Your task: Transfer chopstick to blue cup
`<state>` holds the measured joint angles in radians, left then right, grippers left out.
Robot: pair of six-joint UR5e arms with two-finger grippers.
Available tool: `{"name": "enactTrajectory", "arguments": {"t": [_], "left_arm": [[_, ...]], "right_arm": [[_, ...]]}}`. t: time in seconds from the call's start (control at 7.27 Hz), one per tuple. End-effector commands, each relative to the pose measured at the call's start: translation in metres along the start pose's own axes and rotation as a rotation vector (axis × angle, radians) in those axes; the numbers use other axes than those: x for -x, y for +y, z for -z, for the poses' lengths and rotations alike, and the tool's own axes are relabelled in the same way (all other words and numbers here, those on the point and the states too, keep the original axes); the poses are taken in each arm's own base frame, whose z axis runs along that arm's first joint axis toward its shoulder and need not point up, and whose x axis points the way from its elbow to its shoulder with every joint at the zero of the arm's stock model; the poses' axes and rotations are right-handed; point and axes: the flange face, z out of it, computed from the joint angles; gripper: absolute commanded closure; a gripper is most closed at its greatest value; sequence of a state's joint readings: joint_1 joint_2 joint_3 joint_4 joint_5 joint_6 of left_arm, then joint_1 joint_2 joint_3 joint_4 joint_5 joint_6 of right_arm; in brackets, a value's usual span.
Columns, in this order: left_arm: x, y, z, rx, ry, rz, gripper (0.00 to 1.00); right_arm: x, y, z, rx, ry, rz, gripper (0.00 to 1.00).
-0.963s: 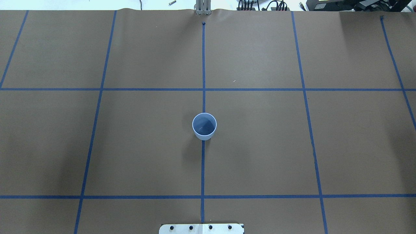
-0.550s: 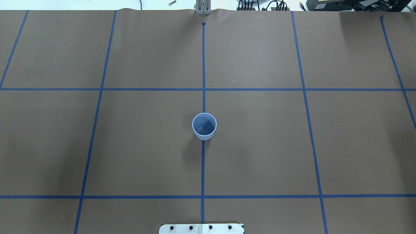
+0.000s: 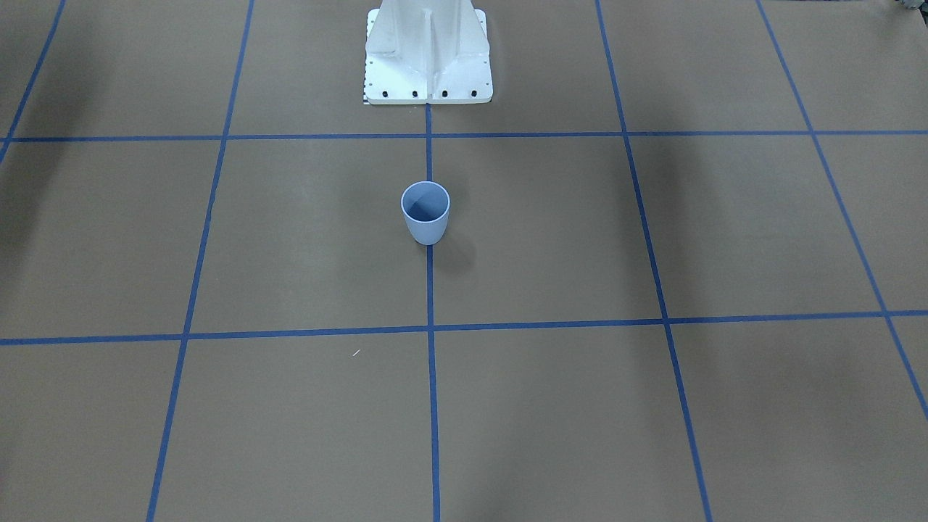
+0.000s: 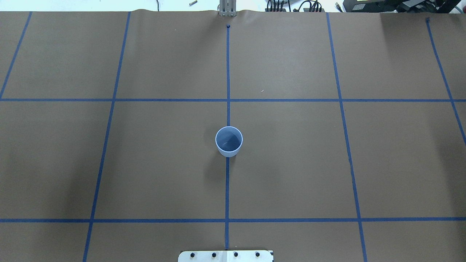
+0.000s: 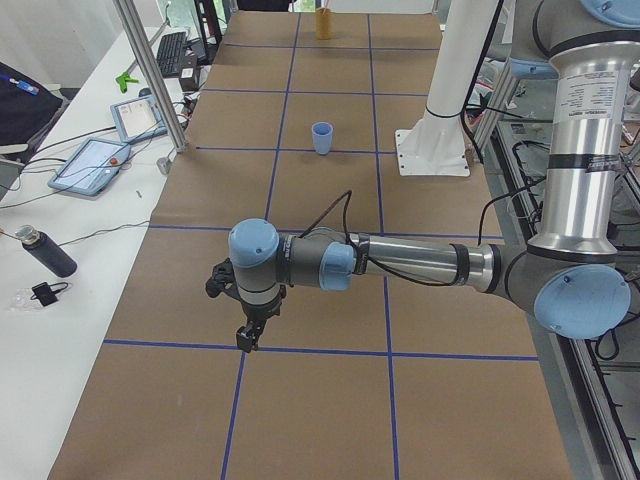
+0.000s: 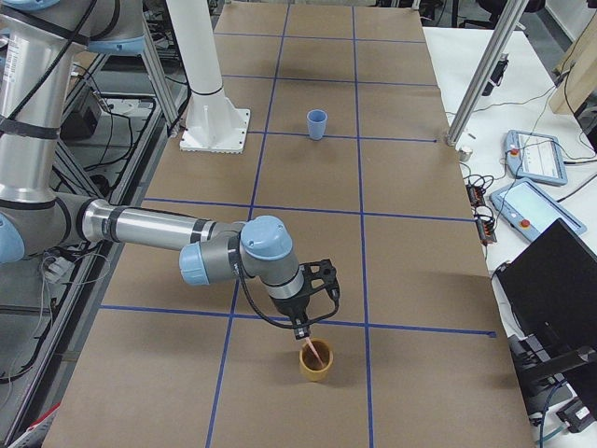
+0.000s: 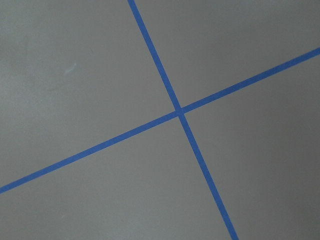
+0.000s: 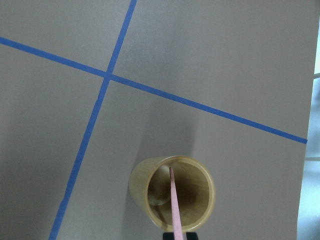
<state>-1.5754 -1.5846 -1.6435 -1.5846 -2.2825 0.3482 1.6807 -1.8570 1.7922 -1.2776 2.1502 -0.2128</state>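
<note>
The pale blue cup (image 4: pixel 228 141) stands upright and empty on the centre tape line; it also shows in the front view (image 3: pixel 425 212) and both side views (image 5: pixel 321 138) (image 6: pixel 317 124). A pale pink chopstick (image 8: pixel 173 200) stands in a bamboo cup (image 8: pixel 200 197) at the table's far right end (image 6: pixel 315 362). My right gripper (image 6: pixel 301 331) hangs just above that cup. In the right wrist view its dark tips (image 8: pixel 180 236) sit close together on the stick's upper end. My left gripper (image 5: pixel 245 335) points down over a tape crossing at the left end; I cannot tell whether it is open or shut.
The white robot base (image 3: pixel 428 58) stands on the near side of the blue cup. Blue tape lines grid the brown table. A side table holds tablets (image 5: pixel 95 165) and a dark bottle (image 5: pixel 45 252). A metal post (image 5: pixel 150 80) stands at the table's far edge. A laptop (image 6: pixel 560 280) sits near the bamboo cup.
</note>
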Motion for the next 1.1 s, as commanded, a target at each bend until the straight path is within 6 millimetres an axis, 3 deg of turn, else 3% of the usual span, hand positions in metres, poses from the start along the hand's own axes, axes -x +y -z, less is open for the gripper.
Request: {"name": "enactTrajectory", "arguments": {"t": [0.0, 0.41, 0.69, 0.96], "left_arm": [[0.000, 0.000, 0.000, 0.002, 0.001, 0.001, 0.02], [0.000, 0.006, -0.003, 0.006, 0.002, 0.005, 0.02], [0.002, 0.007, -0.004, 0.012, 0.005, 0.018, 0.02], [0.002, 0.015, -0.007, 0.027, 0.069, 0.071, 0.02]], "right_arm": [[-0.020, -0.017, 0.036, -0.001, 0.015, -0.016, 1.00], [-0.020, -0.049, 0.098, -0.004, 0.027, -0.053, 1.00], [-0.021, -0.071, 0.128, 0.009, 0.022, -0.066, 1.00], [-0.010, -0.094, 0.140, -0.034, -0.081, -0.079, 1.00]]}}
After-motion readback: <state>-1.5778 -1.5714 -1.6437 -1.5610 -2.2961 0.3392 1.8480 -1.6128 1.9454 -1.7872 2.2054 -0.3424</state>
